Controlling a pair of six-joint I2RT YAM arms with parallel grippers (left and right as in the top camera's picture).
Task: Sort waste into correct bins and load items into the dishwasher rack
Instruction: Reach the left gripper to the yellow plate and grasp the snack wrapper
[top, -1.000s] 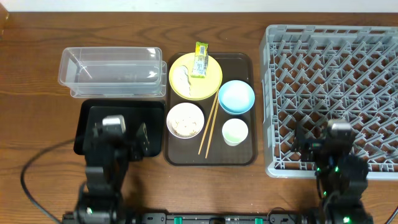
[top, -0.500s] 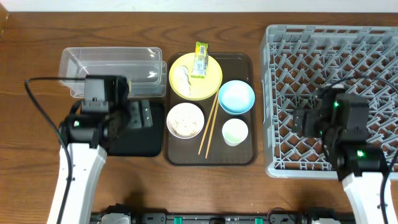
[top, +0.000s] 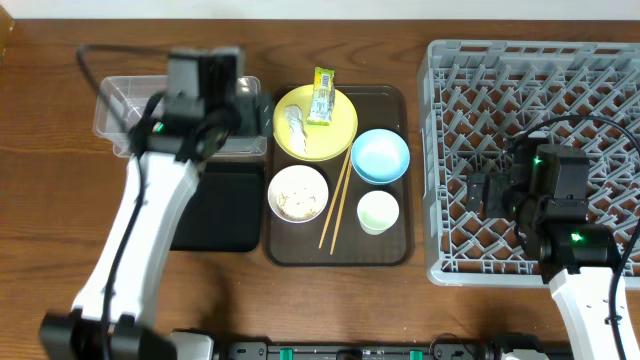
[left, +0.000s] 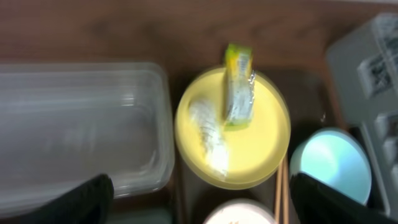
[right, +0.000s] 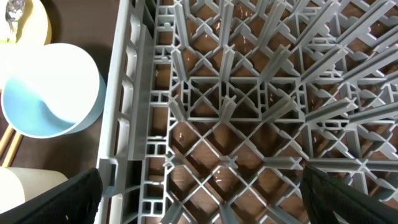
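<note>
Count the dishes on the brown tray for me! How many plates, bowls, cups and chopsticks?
Plates: 1, the yellow plate
Bowls: 2, the light blue bowl and the white bowl
Cups: 1, the pale cup
Sticks: 2, the wooden chopsticks
Total: 6

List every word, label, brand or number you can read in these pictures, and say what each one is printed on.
No text can be read in any view.
The snack wrapper on the yellow plate: coloured print, too blurred to read.
The grey thing at the right edge of the left wrist view: dark marks, too blurred to tell whether they are text.
The rack: no lettering visible.
</note>
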